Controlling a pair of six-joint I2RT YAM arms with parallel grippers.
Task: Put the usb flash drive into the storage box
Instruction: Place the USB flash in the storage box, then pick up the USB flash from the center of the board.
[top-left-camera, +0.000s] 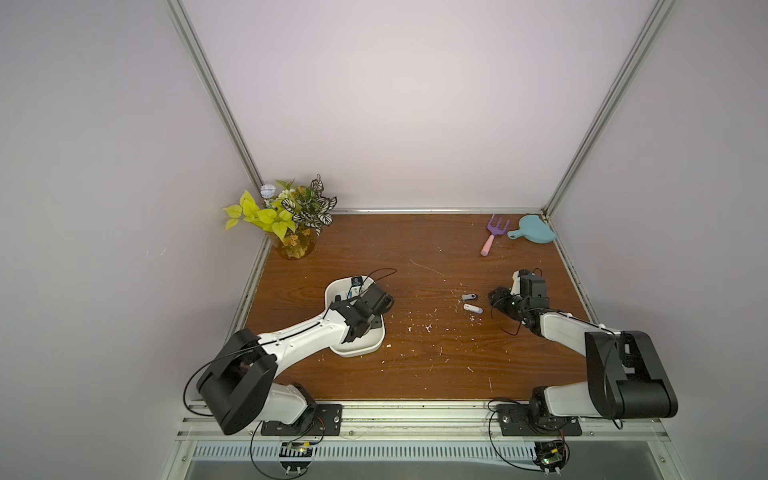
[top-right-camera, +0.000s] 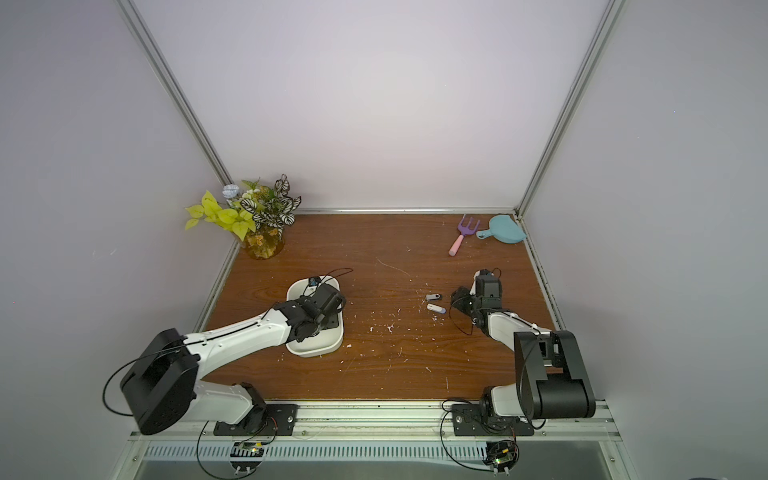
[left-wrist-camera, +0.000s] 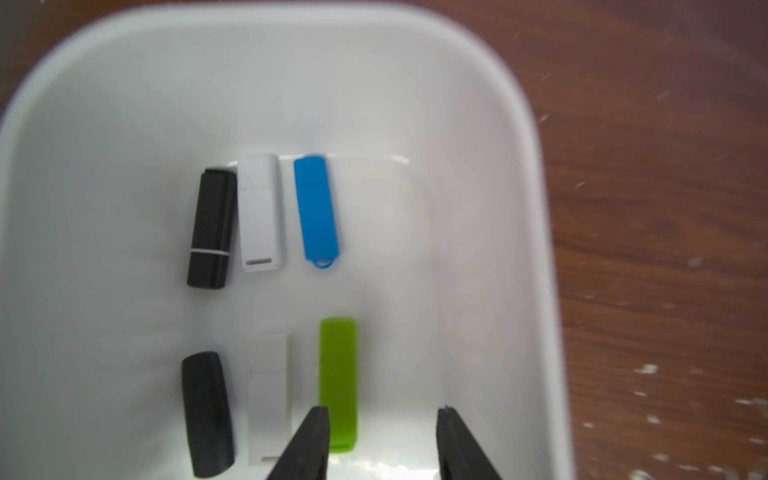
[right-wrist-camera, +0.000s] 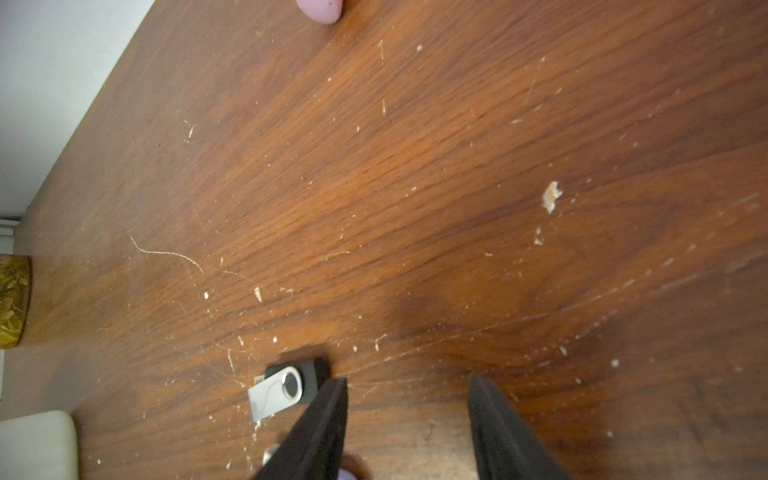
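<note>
Left wrist | storage box (left-wrist-camera: 490, 124): white, rounded corners | six drives inside

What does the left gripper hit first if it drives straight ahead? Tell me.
The left gripper would probably meet the storage box on its bare floor, just beside the green drive. Depth is unclear.

From my station I see a wooden counter (top-left-camera: 415, 257) scuffed with pale scratches and dotted with small white crumbs (top-left-camera: 427, 328). Taking the potted plant (top-left-camera: 286, 216) in its amber vase as my landmark, standing in a far corner, a purple garden fork (top-left-camera: 493, 232) with a pink handle lies well apart from it along the same far edge. Just beyond the fork, farther still from the plant, a light-blue scoop (top-left-camera: 534, 228) lies flat in the opposite far corner.
</note>
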